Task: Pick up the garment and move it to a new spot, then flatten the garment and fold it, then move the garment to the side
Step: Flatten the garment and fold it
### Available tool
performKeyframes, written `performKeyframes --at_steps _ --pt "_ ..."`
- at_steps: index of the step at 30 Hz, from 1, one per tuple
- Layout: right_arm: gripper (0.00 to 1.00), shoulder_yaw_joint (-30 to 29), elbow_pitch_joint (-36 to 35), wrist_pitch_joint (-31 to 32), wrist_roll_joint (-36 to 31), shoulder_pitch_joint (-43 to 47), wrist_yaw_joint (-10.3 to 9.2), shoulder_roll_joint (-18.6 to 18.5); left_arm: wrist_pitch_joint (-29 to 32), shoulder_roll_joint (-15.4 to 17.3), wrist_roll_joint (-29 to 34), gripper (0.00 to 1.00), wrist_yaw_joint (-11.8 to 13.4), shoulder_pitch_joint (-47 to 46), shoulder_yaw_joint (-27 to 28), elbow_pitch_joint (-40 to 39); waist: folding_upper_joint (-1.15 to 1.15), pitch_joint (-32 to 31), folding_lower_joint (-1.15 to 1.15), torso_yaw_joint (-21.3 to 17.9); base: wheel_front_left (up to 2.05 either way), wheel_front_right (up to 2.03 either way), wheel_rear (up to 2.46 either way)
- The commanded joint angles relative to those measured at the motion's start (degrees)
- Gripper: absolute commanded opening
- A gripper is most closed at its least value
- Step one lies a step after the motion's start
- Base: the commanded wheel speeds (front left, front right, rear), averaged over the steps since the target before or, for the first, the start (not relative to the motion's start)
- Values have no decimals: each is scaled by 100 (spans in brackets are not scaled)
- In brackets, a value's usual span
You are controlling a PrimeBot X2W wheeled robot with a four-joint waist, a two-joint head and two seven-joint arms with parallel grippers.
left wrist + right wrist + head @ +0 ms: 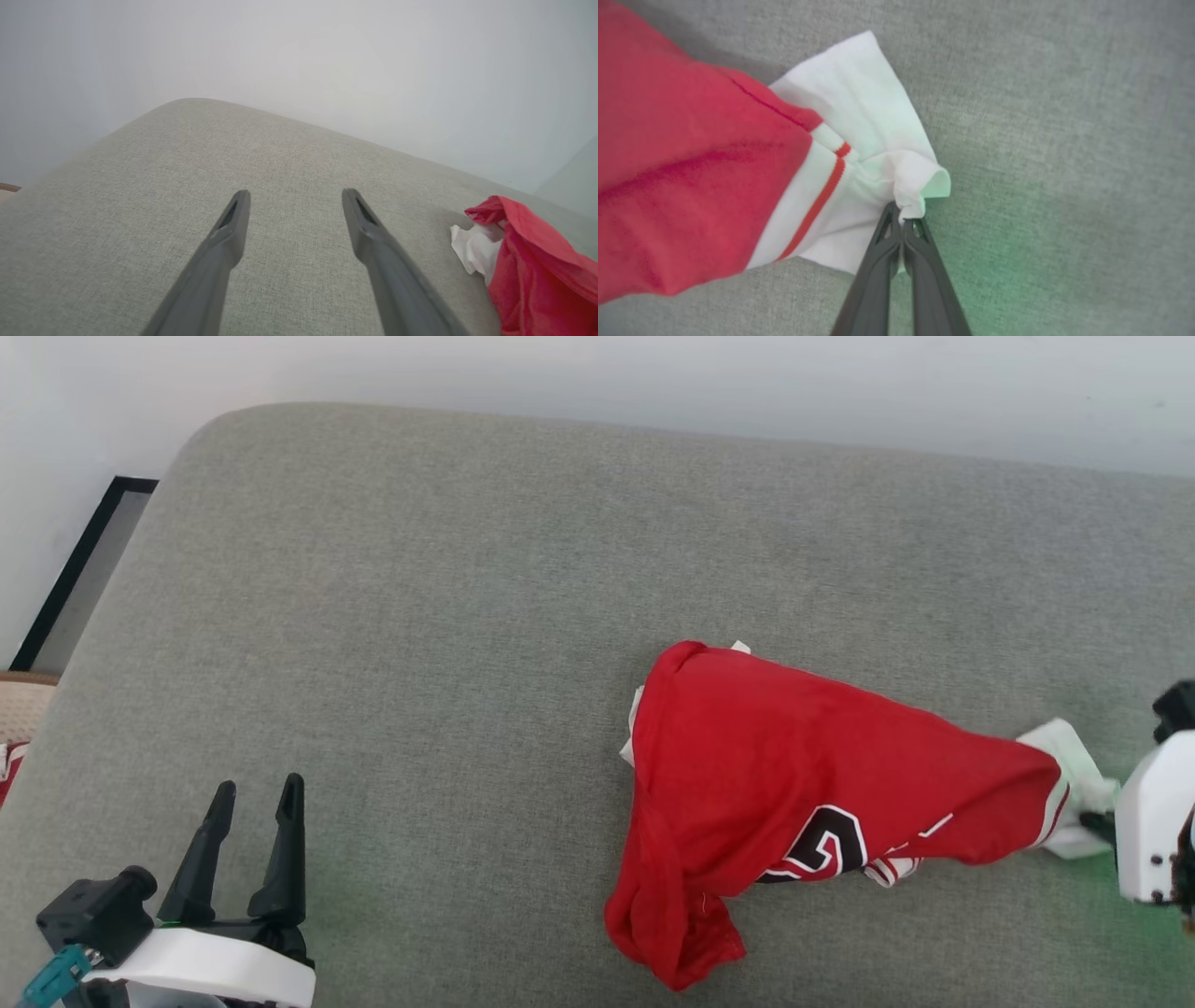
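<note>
Two fingers of the right gripper [902, 217] are pressed together on a bunched fold of the white sleeve [859, 116], so the shirt [803, 775] is pinched by that sleeve. In the head view the shirt is found crumpled on the grey cushion [420, 616], toward four o'clock of the picture. Its red body is stretched out toward the gripper at three o'clock, and part of a black numeral with a white outline is shown near its lower edge. The left gripper [260, 786] is seen at seven o'clock, its fingers spread wide with nothing between them, well apart from the shirt. In the left wrist view the shirt is seen at four o'clock, and a pale wall [327, 56] behind the cushion.
</note>
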Motion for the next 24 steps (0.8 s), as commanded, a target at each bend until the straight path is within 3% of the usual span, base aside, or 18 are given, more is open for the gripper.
performKeyframes --at_steps 1,8,9,10,11,12,19,24 --pt "0 6 54 128 -67 225 -4 98 -27 34 84 100 -15 4 9 -12 0 -5 0 -15 0 0 0" --pt "0 -664 -295 259 -501 938 -3 693 -27 85 74 100 -15 -37 -24 -20 0 -1 0 -110 0 0 0" --pt "18 -745 -378 167 -622 949 -2 764 -27 96 71 100 -15 -46 -35 -23 0 0 0 -127 0 0 0" --pt "63 -815 -439 106 -709 954 -2 806 -27 103 60 100 -15 -64 -48 -31 0 3 0 -144 0 0 0" --pt "85 -881 -493 54 -783 959 -1 871 -27 125 59 100 -15 -78 -57 -38 0 0 0 -165 0 0 0" --pt "100 -929 -558 12 -862 968 -1 935 -27 151 54 100 -15 -87 -70 -40 0 -2 0 -190 0 0 0" --pt "100 -1150 -1222 -93 -1274 943 -3 1216 -1 435 -98 100 -15 -205 -244 -104 0 -37 0 -448 0 0 0" --pt "100 -1264 -1751 -321 -1514 994 -3 1386 371 699 -434 100 -15 -327 -444 -348 0 -115 0 -656 0 0 0"
